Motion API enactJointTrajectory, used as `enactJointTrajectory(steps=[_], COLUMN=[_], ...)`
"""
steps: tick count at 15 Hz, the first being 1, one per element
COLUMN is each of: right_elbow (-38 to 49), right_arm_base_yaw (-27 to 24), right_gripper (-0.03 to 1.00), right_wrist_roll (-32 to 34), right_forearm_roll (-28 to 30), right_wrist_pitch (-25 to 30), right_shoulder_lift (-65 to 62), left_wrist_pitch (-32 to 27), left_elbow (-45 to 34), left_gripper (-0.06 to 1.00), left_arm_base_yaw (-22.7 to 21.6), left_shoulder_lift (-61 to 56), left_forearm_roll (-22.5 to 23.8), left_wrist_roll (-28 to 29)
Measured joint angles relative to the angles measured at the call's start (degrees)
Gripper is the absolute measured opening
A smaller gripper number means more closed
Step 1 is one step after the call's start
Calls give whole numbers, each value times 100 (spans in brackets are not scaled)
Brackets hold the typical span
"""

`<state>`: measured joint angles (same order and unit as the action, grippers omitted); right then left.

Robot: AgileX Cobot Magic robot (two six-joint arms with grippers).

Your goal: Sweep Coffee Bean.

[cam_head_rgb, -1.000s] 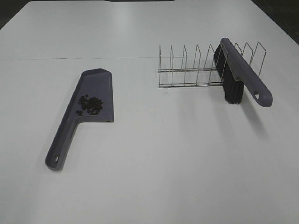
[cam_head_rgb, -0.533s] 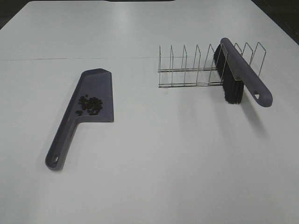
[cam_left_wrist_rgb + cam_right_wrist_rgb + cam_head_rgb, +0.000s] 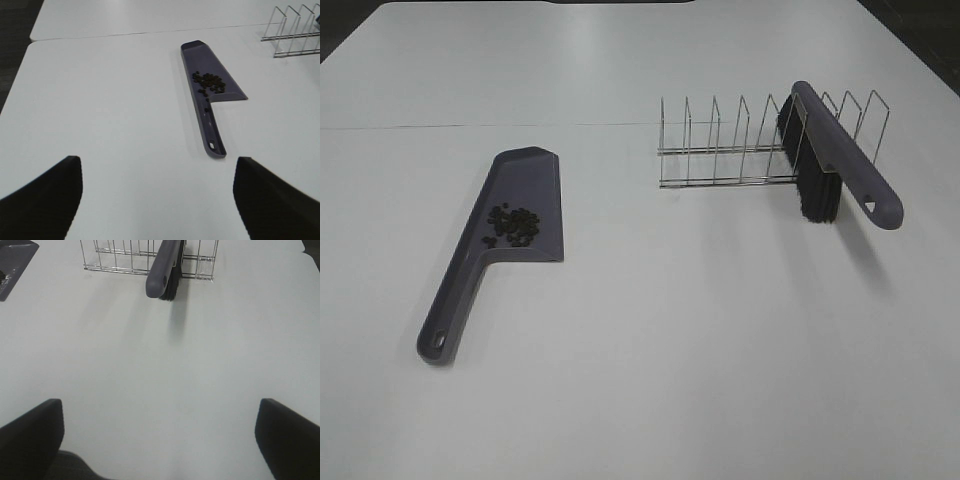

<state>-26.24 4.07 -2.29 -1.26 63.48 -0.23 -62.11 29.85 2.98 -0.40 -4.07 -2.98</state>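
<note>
On the dustpan's flat blade sits the coffee bean (image 3: pixel 512 225) cluster, dark ovals bunched near the handle side, a couple strays toward the handle; same pile seen in left wrist view (image 3: pixel 209 83). Dustpan (image 3: pixel 498 238) is purple-grey, lies flat on the white tabletop (image 3: pixel 650 340), left half of the overhead view, handle with hang hole pointing toward the near edge. Left wrist view shows dustpan (image 3: pixel 212 100) lengthwise, handle nearest the camera.

Well apart to the right: wire rack (image 3: pixel 740 150), thin metal dividers upright, standing on the tabletop. Brush (image 3: pixel 838 160), purple-grey handle, black bristles down, lodged in the rack slots, tilted, handle end sticking out toward the near right. Right wrist view: brush (image 3: pixel 165 267) pokes out of rack (image 3: pixel 120 255), handle end toward camera, shadow under it.

Tabletop matte white, bare apart from these; thin seam line across it behind dustpan and rack. Dark floor beyond far corners.

Left pincer (image 3: pixel 157 200): two dark fingers at frame corners, spread wide, holding nothing, above bare tabletop short of the dustpan handle. Right pincer (image 3: pixel 160 440): fingers likewise spread wide, nothing between, well short of the brush. Neither arm visible in overhead view.
</note>
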Motion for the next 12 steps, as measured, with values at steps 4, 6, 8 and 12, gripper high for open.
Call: enactJointTrajectory(steps=[4, 6, 8, 12], right_elbow=[0, 0, 0, 0], right_arm_base_yaw=[0, 0, 0, 0], right_gripper=[93, 93, 93, 93], right_wrist_roll=[0, 0, 0, 0], right_forearm_roll=[0, 0, 0, 0], right_wrist_pitch=[0, 0, 0, 0], right_shoulder_lift=[0, 0, 0, 0], left_wrist_pitch=[0, 0, 0, 0], left_elbow=[0, 0, 0, 0], left_gripper=[76, 76, 76, 76], left_arm_base_yaw=[-80, -80, -80, -80], left_shoulder_lift=[0, 0, 0, 0], left_forearm_roll=[0, 0, 0, 0], left_wrist_roll=[0, 11, 11, 11])
